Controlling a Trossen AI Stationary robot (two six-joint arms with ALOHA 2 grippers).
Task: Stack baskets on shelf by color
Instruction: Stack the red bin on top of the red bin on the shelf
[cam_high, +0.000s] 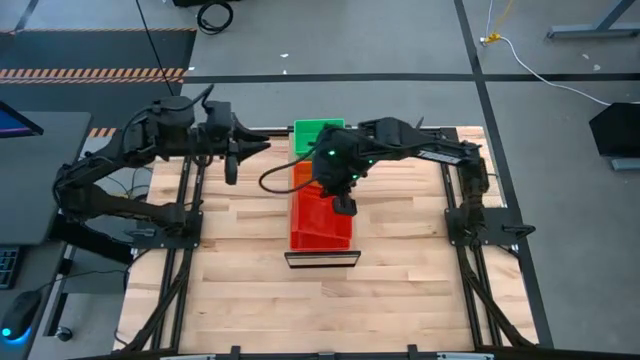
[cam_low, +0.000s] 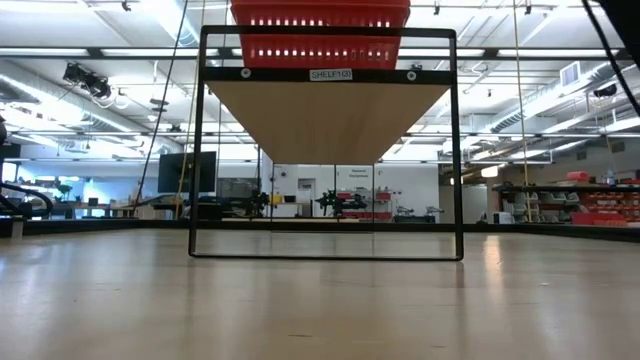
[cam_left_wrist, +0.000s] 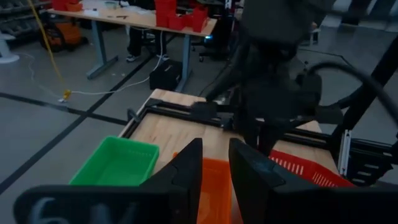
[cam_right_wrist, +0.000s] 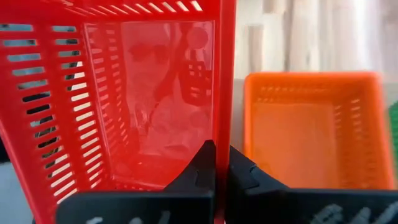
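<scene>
The red basket (cam_high: 320, 222) is sat on the shelf (cam_high: 322, 259) near the table's (cam_high: 400, 290) middle, its wall pinched by the right gripper (cam_right_wrist: 221, 163). The orange basket (cam_right_wrist: 311, 127) is lined up just behind it, and the green basket (cam_high: 315, 133) is parked by the table's far edge. The left gripper (cam_left_wrist: 214, 163) is held slightly parted, with nothing gripped, over the far-left part of the table.
</scene>
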